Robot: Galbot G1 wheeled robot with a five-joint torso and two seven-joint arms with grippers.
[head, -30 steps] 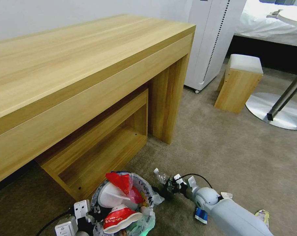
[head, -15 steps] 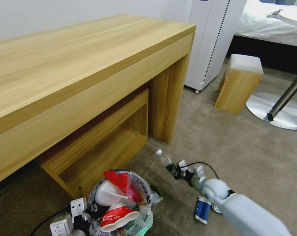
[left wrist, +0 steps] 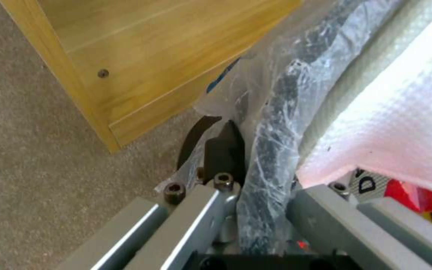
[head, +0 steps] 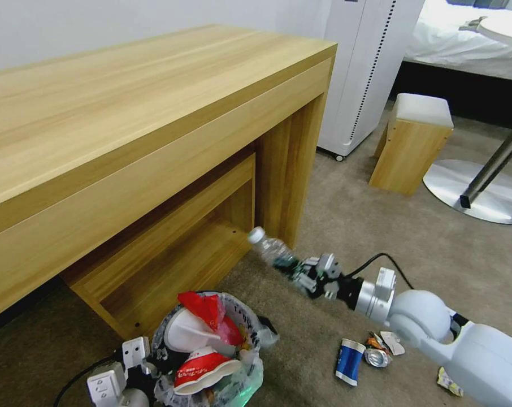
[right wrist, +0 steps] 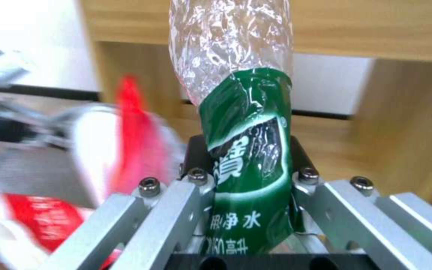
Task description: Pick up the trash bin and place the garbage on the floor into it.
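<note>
The trash bin [head: 250,370], lined with a crinkled clear bag, hangs low at the front, holding a white slipper [head: 188,336], a red wrapper [head: 208,311] and a red-white cup [head: 202,370]. My left gripper [head: 154,362] is shut on the bin's bagged rim [left wrist: 268,150]. To the bin's right and higher, my right gripper [head: 301,275] is shut on the small green-labelled bottle [head: 270,249], whose cap end points toward the desk. The bottle [right wrist: 248,150] sits squeezed between the fingers [right wrist: 191,150]. A blue-white packet [head: 349,362], a crushed can [head: 376,357] and a tissue [head: 393,342] lie on the carpet.
A wooden desk [head: 154,113] with a low open shelf [head: 177,254] stands just behind the bin. A white appliance [head: 369,73], a small wooden stool [head: 414,141] and a metal table base [head: 482,195] stand farther right. A yellow wrapper [head: 448,381] lies by my right arm.
My right gripper has risen from the carpet beside the bin, carrying the bottle up and toward the desk. The bin in my left gripper has barely moved.
</note>
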